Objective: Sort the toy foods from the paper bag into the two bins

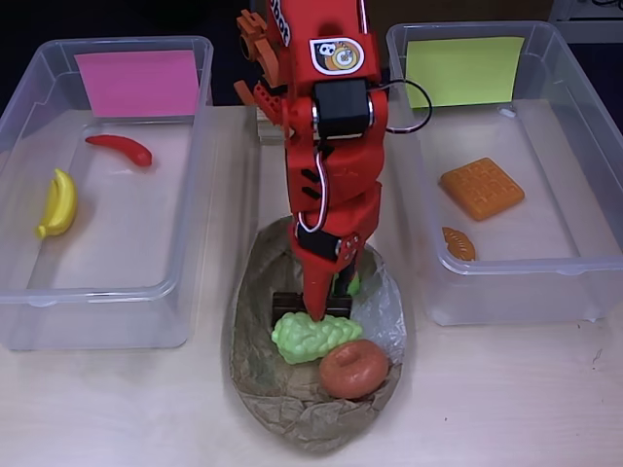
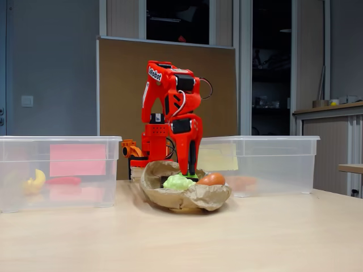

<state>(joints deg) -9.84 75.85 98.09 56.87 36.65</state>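
Note:
The crumpled brown paper bag (image 1: 255, 362) (image 2: 195, 198) lies in the middle, between the two bins. In it are pale green grapes (image 1: 311, 337) (image 2: 178, 182), a brown donut (image 1: 353, 369) (image 2: 211, 179), a dark chocolate bar (image 1: 287, 303) and a sliver of green apple (image 1: 354, 284). My red gripper (image 1: 329, 294) (image 2: 189, 170) points down into the bag's far side, over the chocolate bar and next to the apple; how its jaws stand is hidden. The left bin (image 1: 29, 292) (image 2: 17, 192) with the pink sheet holds a red chili (image 1: 120, 148) and a yellow banana (image 1: 58, 203). The right bin (image 1: 506, 302) (image 2: 283, 170) with the yellow-green sheet holds an orange waffle (image 1: 481, 188) and a croissant (image 1: 458, 243).
The arm's base (image 2: 136, 153) stands behind the bag, between the bins. Bare wooden table (image 1: 117, 409) runs along the front. A brown board and a doorway stand behind the table in the fixed view.

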